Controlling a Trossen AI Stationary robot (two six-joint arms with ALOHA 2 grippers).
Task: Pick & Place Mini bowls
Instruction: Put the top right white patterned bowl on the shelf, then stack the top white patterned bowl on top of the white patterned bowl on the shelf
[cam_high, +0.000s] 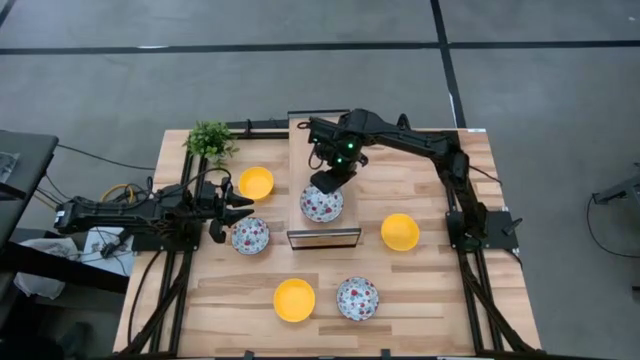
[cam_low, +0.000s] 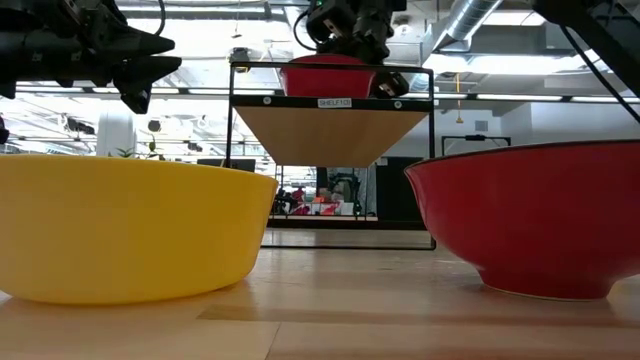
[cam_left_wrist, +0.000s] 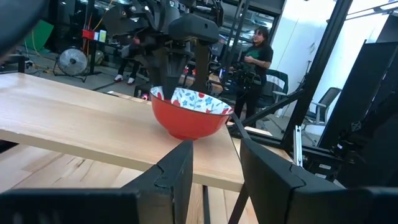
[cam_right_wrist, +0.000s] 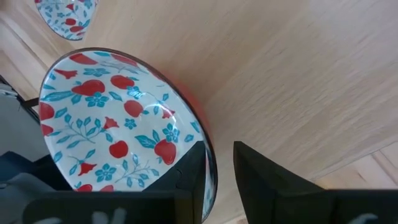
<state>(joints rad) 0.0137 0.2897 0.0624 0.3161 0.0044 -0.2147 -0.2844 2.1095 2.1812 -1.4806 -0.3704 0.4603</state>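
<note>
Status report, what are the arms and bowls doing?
Right gripper open astride floral bowl rim, bowl on shelf. Left gripper open, waiting beside another floral bowl. Nothing obstructing.

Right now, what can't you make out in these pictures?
- Low view: the yellow bowl and a red-sided bowl up close block most of the table.
- Right wrist view: the floral bowl on the shelf is cut off by the picture edge, and the right pincer covers its rim.
</note>
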